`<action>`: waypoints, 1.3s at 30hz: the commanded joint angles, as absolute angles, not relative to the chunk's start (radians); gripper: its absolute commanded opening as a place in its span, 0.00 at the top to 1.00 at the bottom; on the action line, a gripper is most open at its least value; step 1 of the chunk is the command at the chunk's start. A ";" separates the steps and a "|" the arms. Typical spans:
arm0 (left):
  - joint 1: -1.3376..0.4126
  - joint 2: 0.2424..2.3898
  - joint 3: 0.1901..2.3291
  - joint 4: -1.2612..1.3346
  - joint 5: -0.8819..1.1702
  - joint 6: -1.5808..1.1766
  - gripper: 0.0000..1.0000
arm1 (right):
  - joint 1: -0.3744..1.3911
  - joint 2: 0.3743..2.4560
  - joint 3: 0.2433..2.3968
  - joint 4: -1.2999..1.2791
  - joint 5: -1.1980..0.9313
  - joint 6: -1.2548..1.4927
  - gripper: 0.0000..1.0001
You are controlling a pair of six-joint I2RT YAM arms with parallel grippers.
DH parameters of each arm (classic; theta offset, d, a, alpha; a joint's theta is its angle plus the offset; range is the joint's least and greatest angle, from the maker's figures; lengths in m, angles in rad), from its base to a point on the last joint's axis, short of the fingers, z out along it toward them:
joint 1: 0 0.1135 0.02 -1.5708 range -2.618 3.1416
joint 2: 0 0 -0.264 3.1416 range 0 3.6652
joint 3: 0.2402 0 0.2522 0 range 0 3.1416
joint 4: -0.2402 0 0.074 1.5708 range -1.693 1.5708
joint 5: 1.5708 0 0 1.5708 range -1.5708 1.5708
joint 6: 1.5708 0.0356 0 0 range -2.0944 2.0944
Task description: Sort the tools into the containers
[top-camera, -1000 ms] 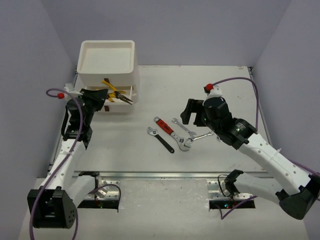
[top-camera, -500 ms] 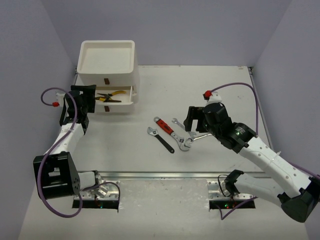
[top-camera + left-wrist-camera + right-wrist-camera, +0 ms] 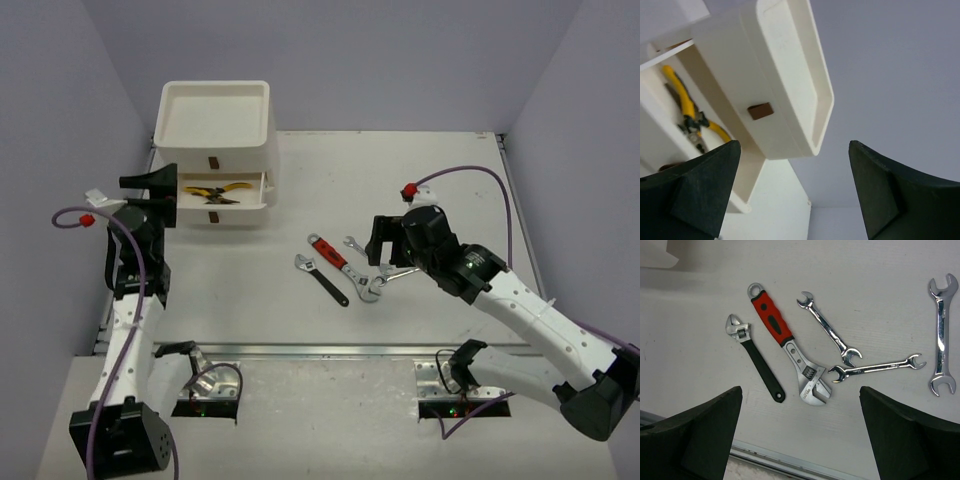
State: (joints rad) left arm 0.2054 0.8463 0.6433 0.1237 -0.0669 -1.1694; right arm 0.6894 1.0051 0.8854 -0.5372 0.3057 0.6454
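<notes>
— Where do the tools lie?
— Yellow pliers (image 3: 222, 189) sit in the open drawer (image 3: 226, 209). The red wrench (image 3: 771, 320), black wrench (image 3: 760, 367) and three silver wrenches (image 3: 830, 330) rest on the table (image 3: 450, 180).
— The grippers?
— The left gripper (image 3: 794, 147) gapes wide and empty beside the drawer. The right gripper (image 3: 800, 390) hangs wide above the wrenches.

A robot lab test cell.
We see plain lilac walls (image 3: 400, 60) boxing in a white desk (image 3: 450, 180), two cabled arms (image 3: 128, 320) (image 3: 530, 310) bolted to a metal rail (image 3: 330, 349) at its near edge.
</notes>
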 commanded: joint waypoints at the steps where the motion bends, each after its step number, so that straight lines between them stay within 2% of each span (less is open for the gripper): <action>1: 0.208 0.791 0.452 0.083 -0.020 -1.188 0.38 | 0.686 1.014 0.878 -0.505 0.303 0.636 0.01; 3: 0.204 0.821 0.400 0.133 0.010 -1.184 0.81 | 0.686 1.012 0.875 -0.506 0.307 0.628 0.01; 4: 0.204 0.845 0.392 0.149 0.033 -1.174 0.93 | 0.686 1.008 0.873 -0.506 0.312 0.624 0.01; 5: 0.201 0.872 0.386 0.168 0.052 -1.165 0.99 | 0.686 1.003 0.870 -0.506 0.316 0.619 0.01; 17: 0.149 1.178 0.381 0.410 0.101 -1.123 1.00 | 0.687 0.992 0.828 -0.503 0.333 0.578 0.01; 34: 0.133 1.207 0.411 0.428 0.084 -1.111 1.00 | 0.686 1.005 0.819 -0.503 0.328 0.557 0.01; 39: 0.134 1.281 0.455 0.465 0.096 -1.108 1.00 | 0.684 1.010 0.819 -0.503 0.325 0.555 0.01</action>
State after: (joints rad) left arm 0.1432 1.2348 0.3890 0.3853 0.0863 -1.1255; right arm 0.6891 1.0058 0.8165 -0.5320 0.3118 0.5677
